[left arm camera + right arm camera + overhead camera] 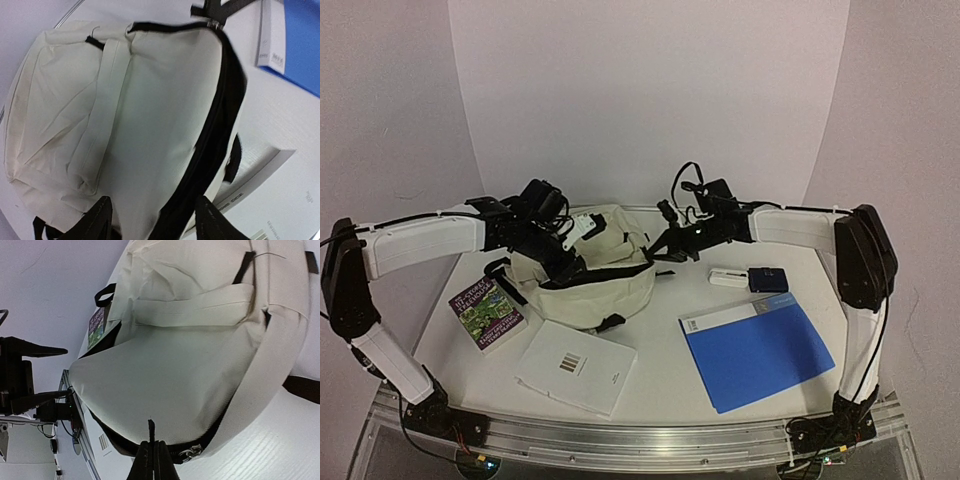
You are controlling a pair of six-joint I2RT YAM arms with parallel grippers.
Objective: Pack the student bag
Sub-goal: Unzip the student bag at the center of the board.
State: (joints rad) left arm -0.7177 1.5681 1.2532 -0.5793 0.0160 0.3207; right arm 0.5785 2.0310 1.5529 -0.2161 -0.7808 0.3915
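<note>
Cream fabric of the student bag [595, 285] slumps left of centre on the white table [660, 395], toward the back, with its black zipper line curving along the near side and a black strap trailing off to the left. A white booklet [577, 366] lies just beside the bag's near edge, and a green-covered book [488, 313] sits close to its near-left corner, so that side is crowded. To the right a bare strip of table separates the bag from a blue folder [756, 350], and farther back a small white box [727, 277] rests just beside a dark blue case [769, 279], both well apart from the bag. The bag reaches the table's back edge, right up against a pale curved backdrop that wraps the scene. An aluminium rail [650, 437] lines the near edge, where the arm bases stand. The left gripper [155, 220] hangs over the bag's back-left part with its fingers [102, 220] spread, the zipper line running toward the gap between them; contact with the cloth cannot be judged. The right gripper [152, 450] meets the bag's right end, fingers pressed together on a thin black pull tab [151, 427] just beside the metal zipper slider [189, 454]
</note>
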